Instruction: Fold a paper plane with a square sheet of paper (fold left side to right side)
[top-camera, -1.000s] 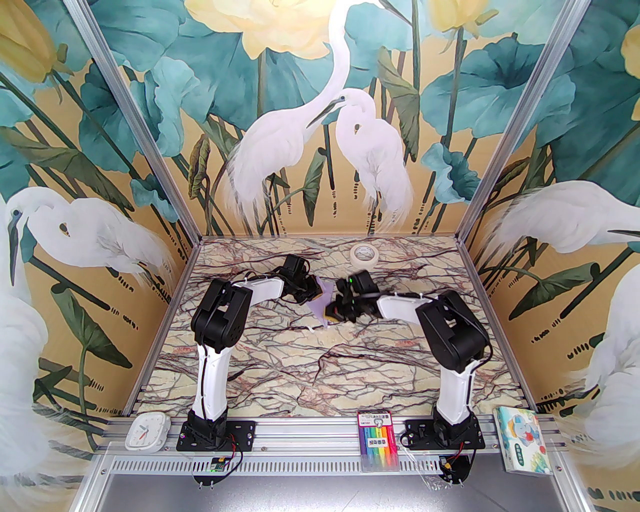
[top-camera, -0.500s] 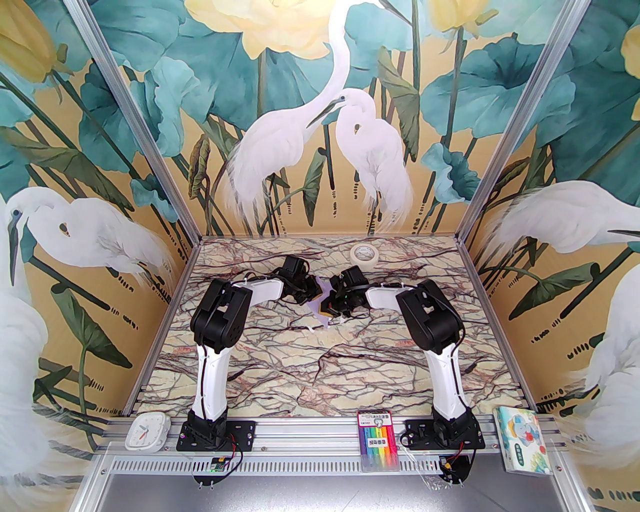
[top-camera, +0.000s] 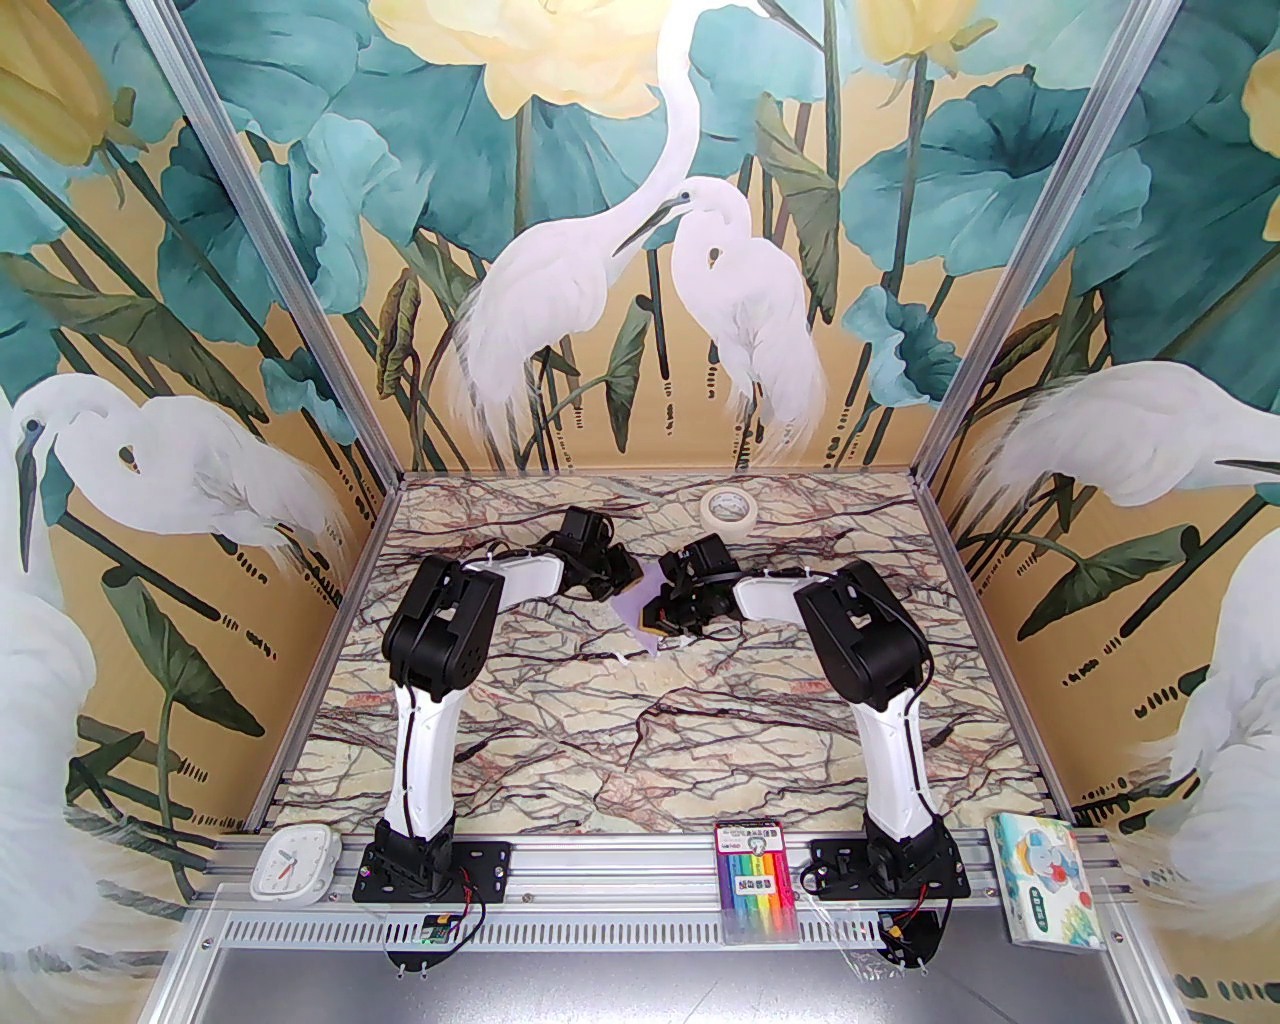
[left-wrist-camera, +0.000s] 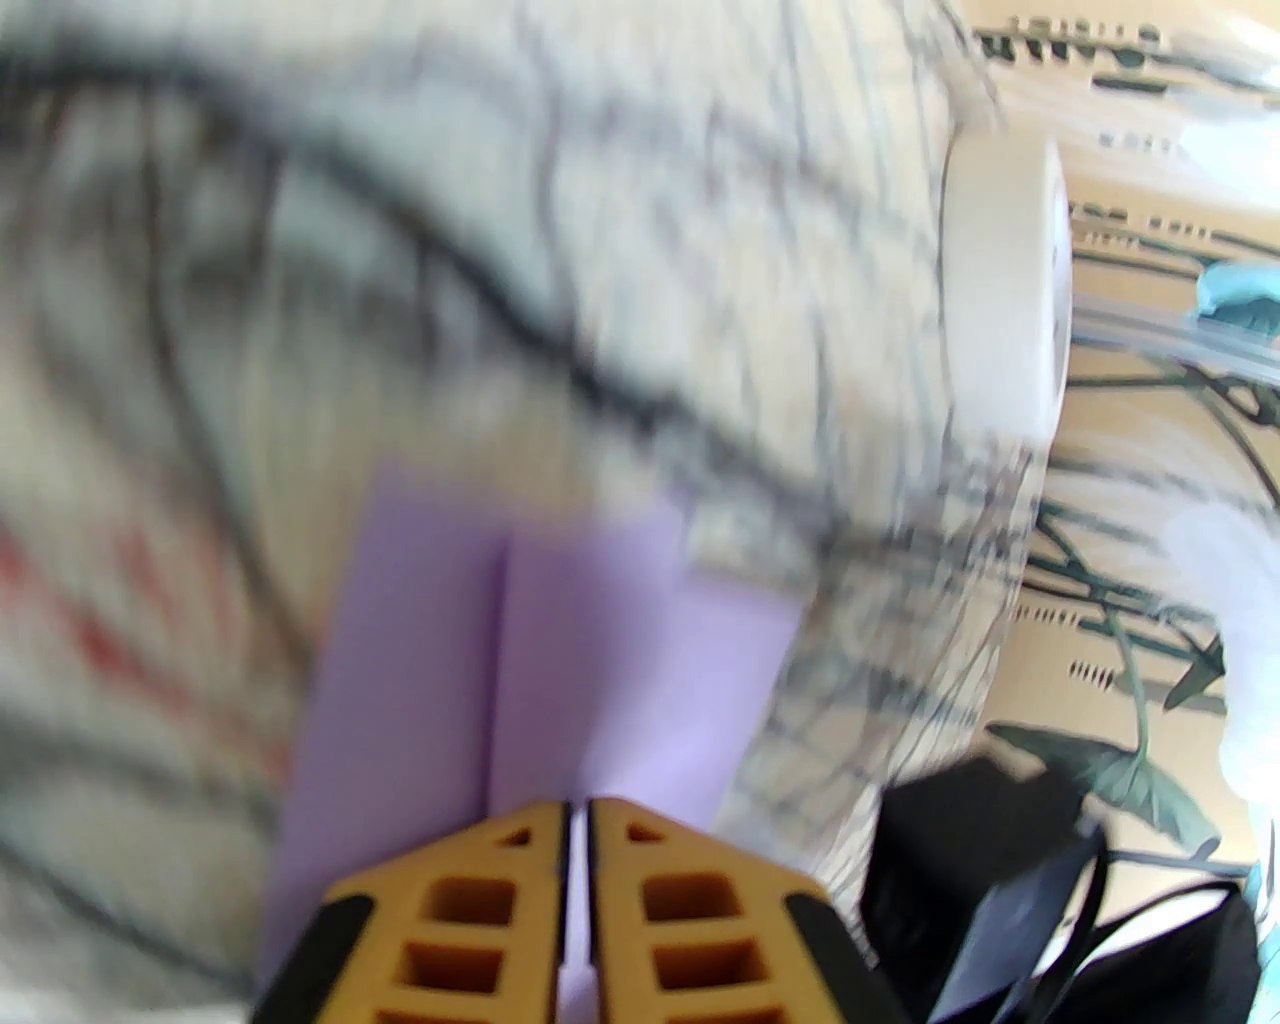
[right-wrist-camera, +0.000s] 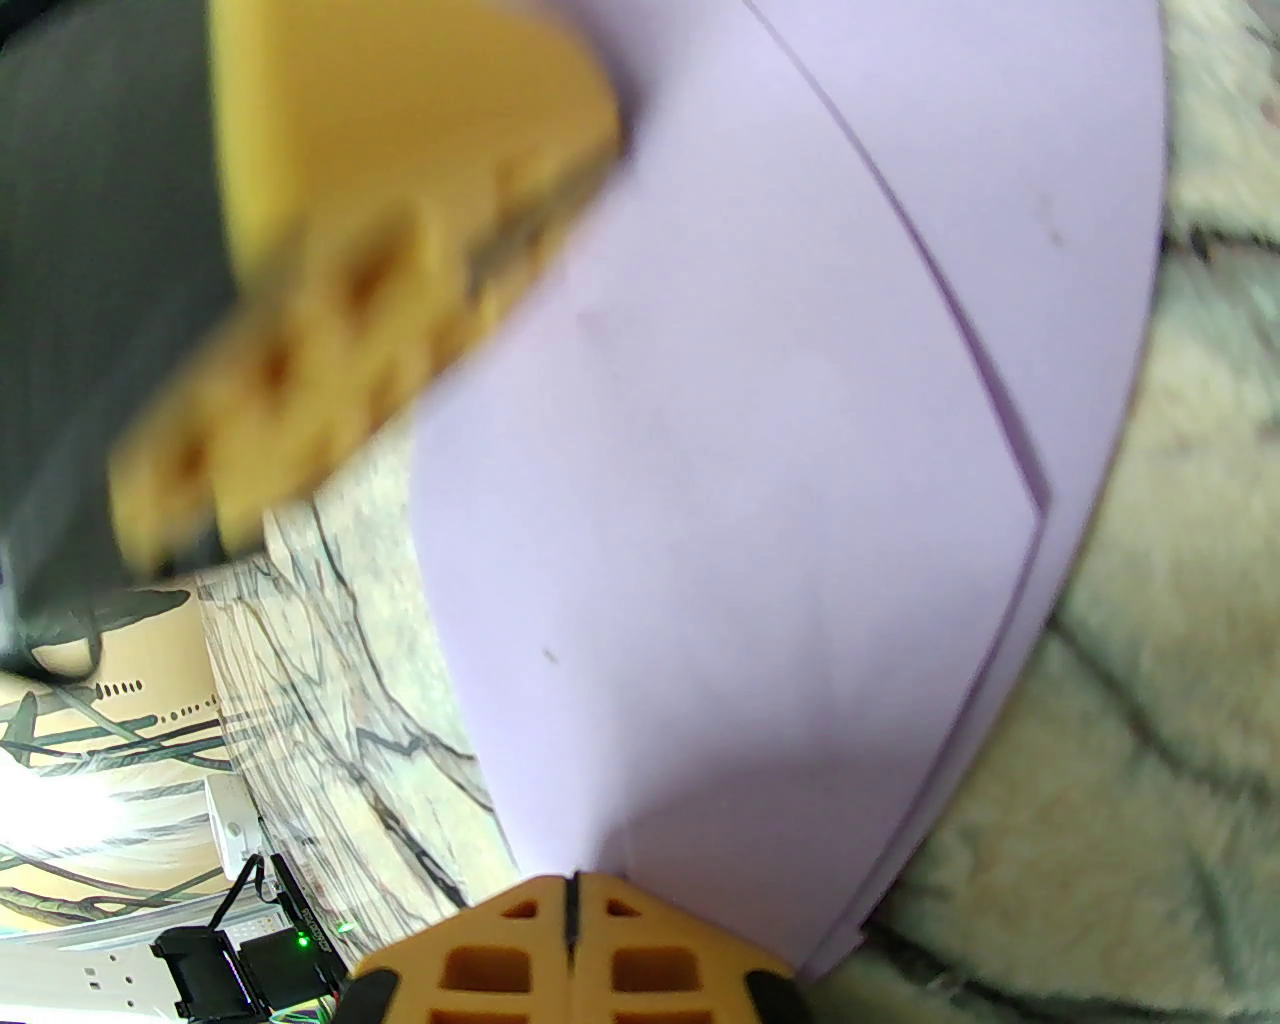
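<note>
Toward the far middle of the marble-patterned counter (top-camera: 640, 740), between the two arms, lay the paper plane (top-camera: 633, 610). It was pale lavender and folded in layers, its narrow end pointing to the near edge. The left jaws had their place at its far left side and the right jaws at its right side.

From the left wrist, the paper plane (left-wrist-camera: 560, 640) stretched away from the yellow fingertips (left-wrist-camera: 500, 880), a straight crease running down its middle. The left jaws stood almost together, with a thin slit between them and lavender showing through it. That view was blurred, and whether they nipped the paper could not be told.

From the right wrist, the right jaws were pressed together, a dark seam between them, set right at the paper's edge. Whether that edge was caught in them could not be told. Across the paper, the left arm's yellow fingers (right-wrist-camera: 400, 200) hung blurred over the opposite edge.

A white tape roll (top-camera: 727, 508) sat well apart, near the far wall. On the near rail were a small clock (top-camera: 293, 862), a pack of coloured pens (top-camera: 757, 880) and a tissue pack (top-camera: 1048, 880).
</note>
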